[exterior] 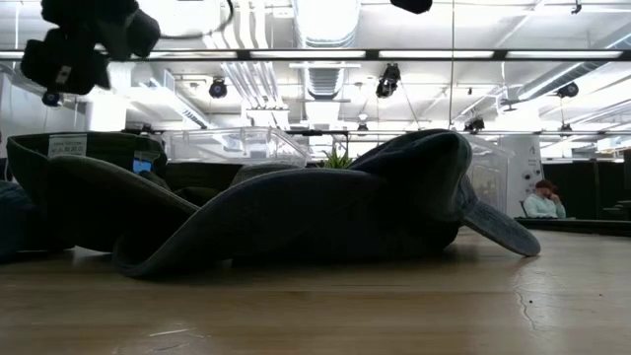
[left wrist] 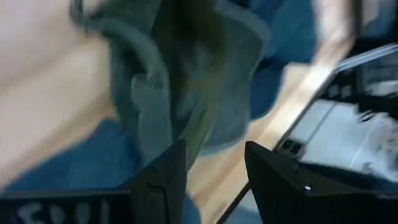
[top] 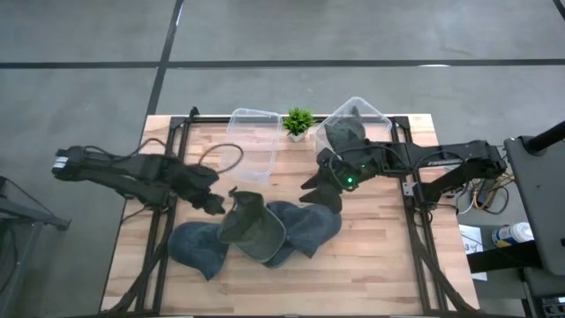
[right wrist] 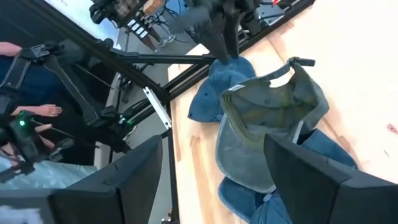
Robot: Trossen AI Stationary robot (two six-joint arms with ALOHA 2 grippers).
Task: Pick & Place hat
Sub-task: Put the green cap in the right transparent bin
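Hats pile mid-table: an olive green hat (top: pixel 253 228) lies upside down on top, a blue hat (top: pixel 196 249) under it on the left arm's side, another blue hat (top: pixel 311 228) on the right arm's side. All rest on the wooden table (top: pixel 371 265).

Left gripper (top: pixel 214 204) hovers well above the olive green hat's rim, on the side toward the left arm's base. Left wrist view shows its fingers (left wrist: pixel 163 180) apart with a clear gap, green fabric right ahead of the tips, nothing clamped between them; the tips are clear of the cloth.

Right gripper (top: pixel 320 190) hangs well above the blue hat on its side, near the pile's far edge. Right wrist view shows its two fingers (right wrist: pixel 140 174) spread wide, empty, with the olive green hat (right wrist: pixel 270 121) ahead and below them, blue hats around it, and the left gripper (right wrist: pixel 219 28) beyond the pile.

Behind the right gripper: a grey hat (top: pixel 344 134) lies in a clear plastic bin (top: pixel 375 113). A second clear plastic bin (top: pixel 254 141) stands behind the pile, between both grippers. A small green plant (top: pixel 298 122) sits between the two bins.

Low view: the hat pile (exterior: pixel 325 212) fills the frame; a person (exterior: pixel 543 201) sits far off in the room.
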